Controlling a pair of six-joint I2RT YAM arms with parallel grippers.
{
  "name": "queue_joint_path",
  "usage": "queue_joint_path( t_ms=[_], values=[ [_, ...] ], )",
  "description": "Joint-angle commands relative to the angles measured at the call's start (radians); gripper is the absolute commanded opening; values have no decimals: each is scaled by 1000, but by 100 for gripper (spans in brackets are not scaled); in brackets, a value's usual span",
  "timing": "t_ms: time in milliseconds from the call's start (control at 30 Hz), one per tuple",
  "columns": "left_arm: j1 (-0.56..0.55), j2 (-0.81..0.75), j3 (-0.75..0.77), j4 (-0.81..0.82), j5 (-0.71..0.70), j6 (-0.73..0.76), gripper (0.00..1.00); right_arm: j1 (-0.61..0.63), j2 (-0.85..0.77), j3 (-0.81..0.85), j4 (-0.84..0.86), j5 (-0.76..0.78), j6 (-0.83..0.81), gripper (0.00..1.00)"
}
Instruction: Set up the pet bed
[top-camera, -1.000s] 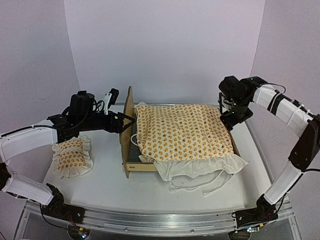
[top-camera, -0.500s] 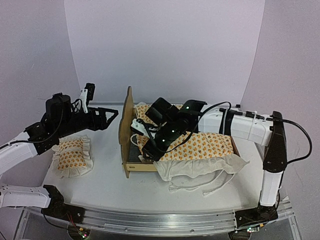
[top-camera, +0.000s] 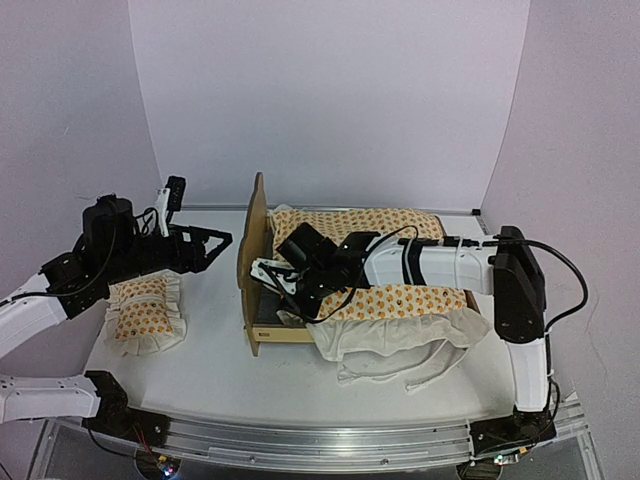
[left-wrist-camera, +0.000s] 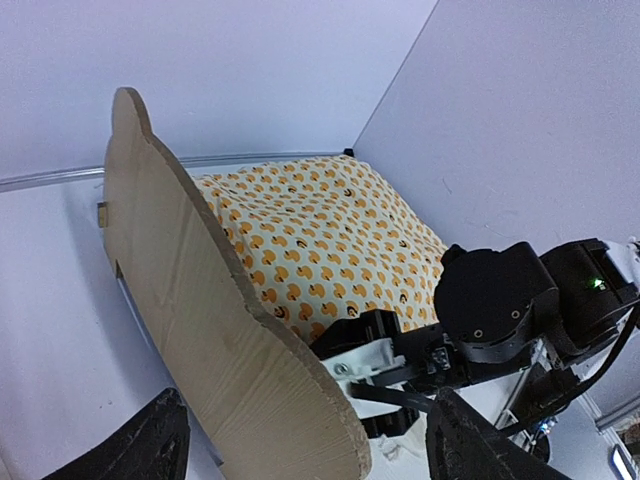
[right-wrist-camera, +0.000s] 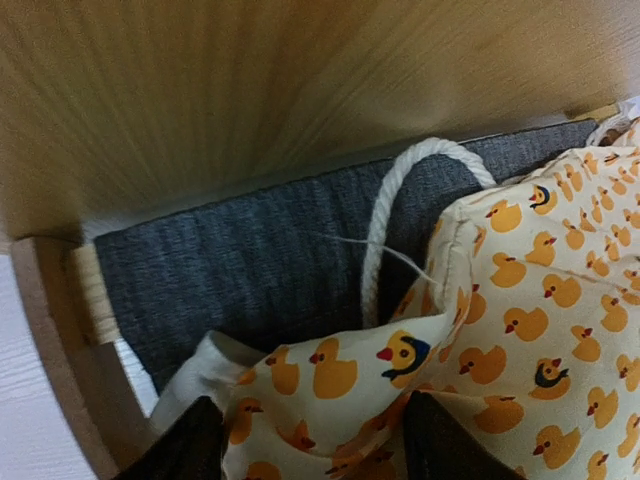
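Observation:
The pet bed has a plywood headboard (top-camera: 255, 232) on the left and a dark grey base (right-wrist-camera: 250, 270). A duck-print ruffled mattress cover (top-camera: 400, 262) lies on it, sagging over the front edge. My right gripper (top-camera: 272, 283) reaches across the bed to the headboard end. In the right wrist view it (right-wrist-camera: 310, 445) is closing, with the cover's corner (right-wrist-camera: 330, 380) lying between its fingers and a white cord loop (right-wrist-camera: 380, 230) on the grey base. My left gripper (top-camera: 215, 245) is open and empty, left of the headboard (left-wrist-camera: 210, 320) and apart from it.
The small matching ruffled pillow (top-camera: 145, 312) lies on the table at the left, under my left arm. The cover's white ties (top-camera: 400, 375) trail over the table in front of the bed. The back wall is close behind the bed.
My right arm has swung from the footboard end across the bed to the headboard end and lowered onto the cover's corner. My left gripper has drawn back left from the headboard.

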Motion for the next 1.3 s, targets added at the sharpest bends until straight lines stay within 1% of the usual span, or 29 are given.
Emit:
queue_joint_path(
  t_ms=[0,33,100,133,167,200,267,300,367,433,500,533,600,633,700,733,767,900,967,1000,1067,1200,1267],
  values=[
    [-3,73,85,24,137,23,81,3,-5,-9,144,217,-10,42],
    [-8,87,95,28,145,26,81,3,-23,-30,165,240,-2,36],
    [-27,106,111,35,141,42,81,-3,-72,-65,192,248,32,29],
    [-41,114,120,36,136,52,81,-14,-102,-81,193,241,58,22],
    [-53,125,130,39,131,62,81,-33,-135,-107,193,210,101,13],
    [-67,136,143,38,125,73,81,-60,-169,-130,193,155,156,9],
    [-103,169,174,38,101,89,81,-135,-230,-186,187,-26,278,0],
    [-124,188,192,38,91,103,81,-186,-254,-212,188,-152,338,0],
    [-167,235,229,38,61,122,81,-294,-267,-230,190,-421,510,0],
    [-197,291,267,37,43,133,81,-398,-217,-194,196,-715,670,0],
    [-213,346,298,36,42,140,80,-467,-123,-149,231,-927,824,0],
    [-218,372,311,33,46,148,79,-493,-77,-123,244,-1020,882,0],
    [-231,428,340,25,35,166,75,-524,-18,-111,320,-1130,995,0],
    [-241,468,373,11,13,181,74,-540,-4,-126,390,-1159,1052,0],
    [-269,533,429,-33,-58,228,72,-572,-2,-181,520,-1162,1153,0],
    [-280,565,455,-58,-106,241,71,-586,-3,-192,535,-1167,1173,0],
    [-283,599,483,-93,-142,243,68,-596,0,-193,538,-1175,1181,0],
    [-296,722,574,-202,-260,255,45,-625,-3,-211,539,-1189,1192,0],
    [-298,776,621,-240,-292,265,29,-639,-20,-230,539,-1186,1186,0],
    [-302,798,633,-245,-315,276,27,-645,-28,-238,539,-1182,1182,0],
    [-304,840,657,-247,-349,285,26,-654,-40,-247,539,-1180,1182,0],
    [-307,957,746,-278,-340,287,27,-659,-54,-248,538,-1182,1179,0],
    [-308,1012,788,-283,-338,273,26,-657,-62,-254,539,-1180,1176,0]
  ],
)
